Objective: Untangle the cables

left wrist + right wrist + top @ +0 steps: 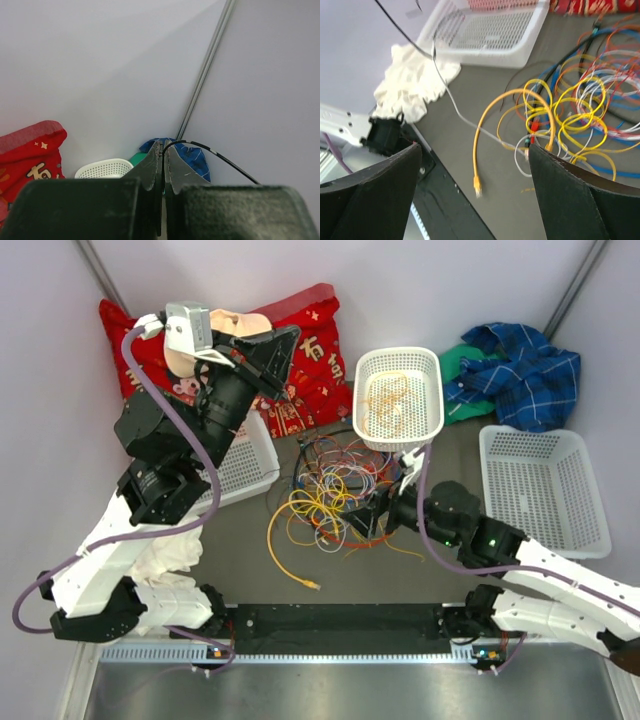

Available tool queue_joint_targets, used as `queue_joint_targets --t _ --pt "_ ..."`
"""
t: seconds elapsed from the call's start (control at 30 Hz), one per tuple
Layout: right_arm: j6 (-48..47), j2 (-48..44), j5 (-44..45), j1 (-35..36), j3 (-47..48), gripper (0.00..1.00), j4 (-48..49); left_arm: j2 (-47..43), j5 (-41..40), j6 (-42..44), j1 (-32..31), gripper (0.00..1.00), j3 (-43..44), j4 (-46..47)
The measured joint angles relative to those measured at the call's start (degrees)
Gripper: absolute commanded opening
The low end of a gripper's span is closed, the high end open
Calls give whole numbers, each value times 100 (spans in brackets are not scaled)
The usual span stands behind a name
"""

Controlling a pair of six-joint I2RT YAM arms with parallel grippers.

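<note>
The cables [335, 485] lie in a loose tangle of yellow, red, blue, white and orange wires mid-table. One thick yellow cable [285, 560] trails toward the near edge and ends in a plug [477, 187]. My left gripper [285, 348] is raised high above the back left. It is shut on a thin black cable [220, 157], which bends out of the fingertips [163, 147]. My right gripper [365, 520] hangs well above the table at the tangle's right edge. Its fingers [570, 200] stand wide apart with nothing between them, over the yellow loops [570, 115].
A white basket [432, 400] with orange strands stands behind the tangle. A second one [545, 530] sits at the right and a third [250, 465] under the left arm. A red cushion [315, 350], blue plaid cloth [520, 365] and white cloth [165, 560] lie around.
</note>
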Motion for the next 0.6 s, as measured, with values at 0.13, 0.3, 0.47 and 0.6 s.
queue_joint_targets --t 0.13,0.3,0.47,0.6 --pt "42 33 -247 52 -400 86 87 9 4 13 0 0 0 -35" --pt "17 492 -514 59 -409 86 426 9 7 11 0 0 2 -37" --pt "-74 1231 -669 63 -251 84 785 9 9 -7 0 0 2 -68" --pt "-111 1856 -793 87 57 45 1080 9 9 -11 0 0 4 -105"
